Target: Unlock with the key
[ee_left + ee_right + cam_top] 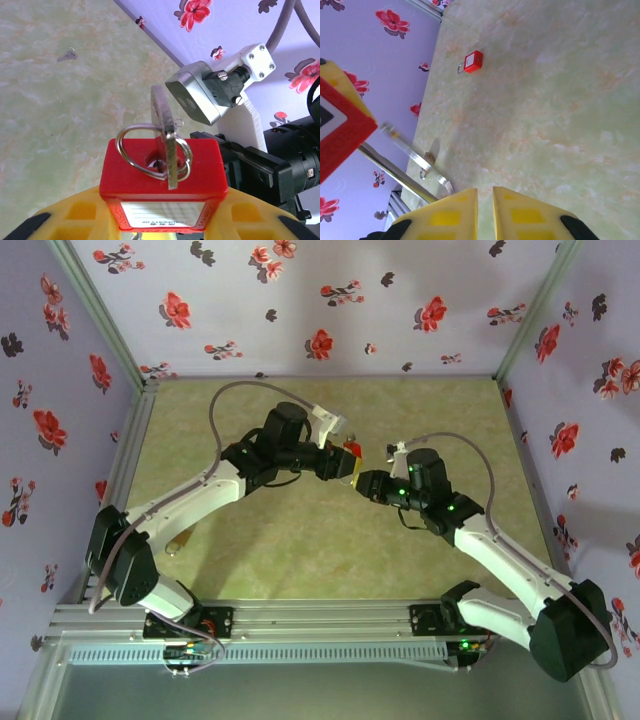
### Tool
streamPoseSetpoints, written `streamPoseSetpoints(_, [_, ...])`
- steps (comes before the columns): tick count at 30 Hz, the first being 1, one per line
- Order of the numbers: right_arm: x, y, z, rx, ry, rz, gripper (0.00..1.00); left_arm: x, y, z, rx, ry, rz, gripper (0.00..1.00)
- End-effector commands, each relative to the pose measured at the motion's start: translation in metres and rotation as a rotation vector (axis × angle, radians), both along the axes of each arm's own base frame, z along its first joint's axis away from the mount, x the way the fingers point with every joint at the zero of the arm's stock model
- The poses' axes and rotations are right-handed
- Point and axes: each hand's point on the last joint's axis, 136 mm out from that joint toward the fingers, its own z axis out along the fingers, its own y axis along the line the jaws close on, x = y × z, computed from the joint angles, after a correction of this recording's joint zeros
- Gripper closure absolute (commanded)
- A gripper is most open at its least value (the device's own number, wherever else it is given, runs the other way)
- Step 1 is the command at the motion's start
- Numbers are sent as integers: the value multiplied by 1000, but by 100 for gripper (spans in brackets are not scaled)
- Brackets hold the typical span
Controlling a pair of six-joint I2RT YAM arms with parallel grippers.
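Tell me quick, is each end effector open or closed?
Left end effector: closed on the red padlock, with the key in it.
Right end effector: almost closed, nothing between its fingers.

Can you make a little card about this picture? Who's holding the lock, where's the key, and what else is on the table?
left gripper: shut on the red padlock, holding it above the table
key: stuck in the red padlock's keyhole
right gripper: nearly shut, nothing between its fingers, right next to the red padlock
table: a second padlock, also red, and a loose key lie on it
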Motion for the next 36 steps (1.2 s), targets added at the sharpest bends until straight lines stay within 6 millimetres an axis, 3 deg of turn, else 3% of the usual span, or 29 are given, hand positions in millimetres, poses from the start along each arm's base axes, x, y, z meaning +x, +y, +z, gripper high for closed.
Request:
streamPoseSetpoints(1, [-1,2,2,5,-23,-3,89,4,-4,16,-38,-1,-9,100])
streamPoseSetpoints(5, [-6,-1,-9,-4,15,-9,87,9,-2,24,-52,-18,-6,100])
streamPoseSetpoints(9, [-6,-15,-18,-58,40,-75,78,13,7,11,19,-40,3,100])
streamPoseSetpoints(17, [-13,-54,-36,-183,92,-222,55,29,43,-63,392,-141,-11,100])
streamPoseSetpoints(26, [-18,-80,-21,-158,104,-306,52,49,49,-137,684,-267,-153,100])
streamPoseSetpoints(30, [-21,-93,-18,-151,119,-336,52,39,43,-169,766,-305,-241,100])
streamPoseSetpoints(36, [-23,-109,-15,-154,130,-366,52,3,25,-194,807,-346,-337,100])
